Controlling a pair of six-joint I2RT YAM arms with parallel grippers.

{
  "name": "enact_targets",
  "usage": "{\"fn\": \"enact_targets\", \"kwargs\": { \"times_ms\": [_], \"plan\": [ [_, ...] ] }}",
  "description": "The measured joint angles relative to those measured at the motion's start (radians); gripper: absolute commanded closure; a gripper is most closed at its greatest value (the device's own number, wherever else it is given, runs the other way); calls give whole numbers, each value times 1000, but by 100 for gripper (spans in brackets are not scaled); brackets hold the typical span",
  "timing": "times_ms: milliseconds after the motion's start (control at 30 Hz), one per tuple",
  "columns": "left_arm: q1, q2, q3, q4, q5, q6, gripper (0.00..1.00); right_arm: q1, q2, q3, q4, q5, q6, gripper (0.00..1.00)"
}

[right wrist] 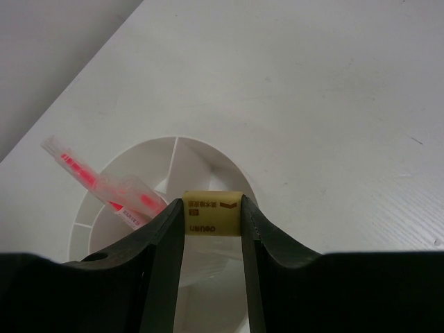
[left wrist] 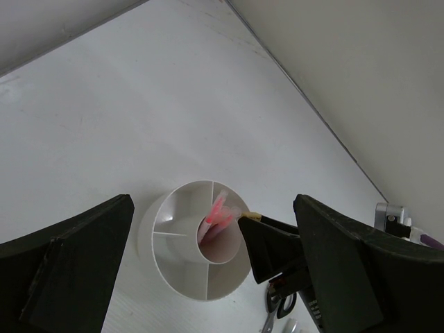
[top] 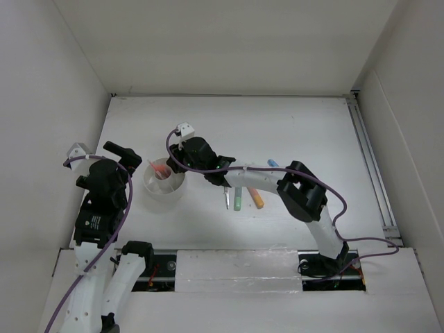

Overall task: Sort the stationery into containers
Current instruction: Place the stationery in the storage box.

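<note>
Right pincer [top: 182, 165] seen from above hangs at the white tub [top: 164, 190] on the counter [top: 291, 125] — scissors [top: 226, 198] and green marker [top: 237, 200] lie nearby. Left wrist cam: left pincer [left wrist: 215, 277] spread wide, holding nothing, pink pens [left wrist: 218, 211] in the tub. Right wrist cam — it's clamping the tan eraser [right wrist: 211, 211] over the tub.

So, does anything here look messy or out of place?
Nothing spilled or broken. The pink pens lean askew, poking past the rim of the tub, and the scissors, green marker and orange marker lie loose on the table beside it.
</note>
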Motion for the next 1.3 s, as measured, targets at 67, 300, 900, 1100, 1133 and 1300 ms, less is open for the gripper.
{"fn": "enact_targets", "kwargs": {
  "times_ms": [67, 300, 900, 1100, 1133, 1300],
  "plan": [
    [0, 0, 0, 0, 0, 0, 0, 0, 0, 0, 0, 0, 0, 97],
    [0, 0, 0, 0, 0, 0, 0, 0, 0, 0, 0, 0, 0, 90],
    [0, 0, 0, 1, 0, 5, 0, 0, 0, 0, 0, 0, 0, 62],
    [0, 0, 0, 1, 0, 5, 0, 0, 0, 0, 0, 0, 0, 53],
    [0, 0, 0, 1, 0, 5, 0, 0, 0, 0, 0, 0, 0, 53],
    [0, 0, 0, 1, 0, 6, 0, 0, 0, 0, 0, 1, 1, 48]
  ]
}}
